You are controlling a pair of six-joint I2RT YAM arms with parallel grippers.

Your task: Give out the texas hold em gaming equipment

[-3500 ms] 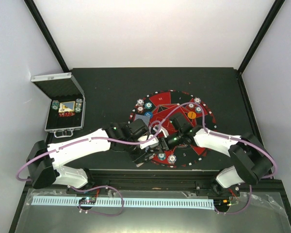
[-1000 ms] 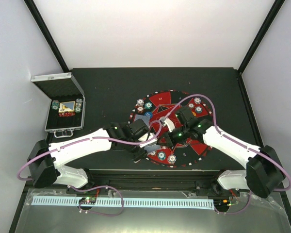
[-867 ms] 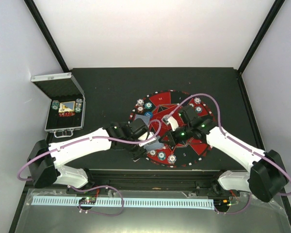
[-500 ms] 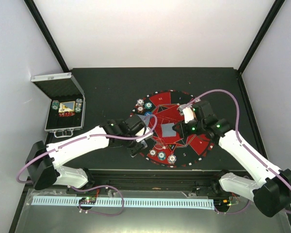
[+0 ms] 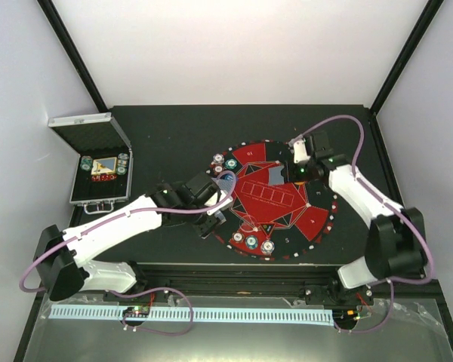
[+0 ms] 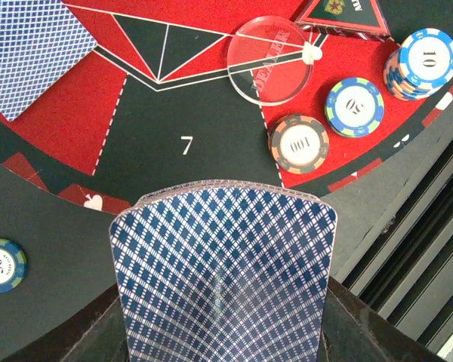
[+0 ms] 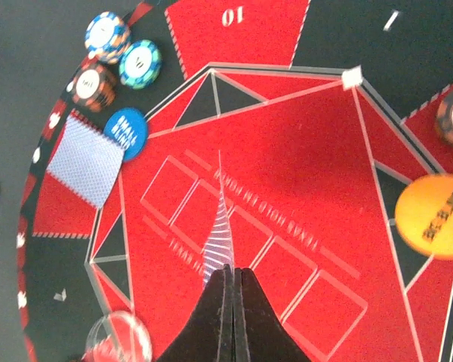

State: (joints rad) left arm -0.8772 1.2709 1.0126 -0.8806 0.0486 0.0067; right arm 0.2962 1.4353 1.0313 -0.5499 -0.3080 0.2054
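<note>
My left gripper [image 6: 223,320] is shut on a deck of blue-patterned playing cards [image 6: 223,264], held upright over the mat's near-left rim [image 5: 214,211]. In front of it lie a 100 chip [image 6: 298,143], a 50 chip [image 6: 354,107], a stack topped by a 10 chip [image 6: 421,63] and a clear dealer button [image 6: 270,60]. My right gripper [image 7: 232,273] is shut on one playing card [image 7: 222,234], seen edge-on, above the red mat's far right part [image 5: 285,175]. A card [image 7: 84,160] lies face down by the blue small-blind disc [image 7: 126,130] and several chips [image 7: 106,35]. An orange disc [image 7: 436,217] lies to the right.
The round red-and-black mat [image 5: 272,202] fills the table's middle. An open silver case [image 5: 98,175] with chips and cards stands at the left edge. One 50 chip [image 6: 1,264] lies on the black table off the mat. White walls close in three sides.
The right gripper has carried its card from the mat's middle toward the far right. The left gripper has drawn back left with the deck, off the mat's centre.
</note>
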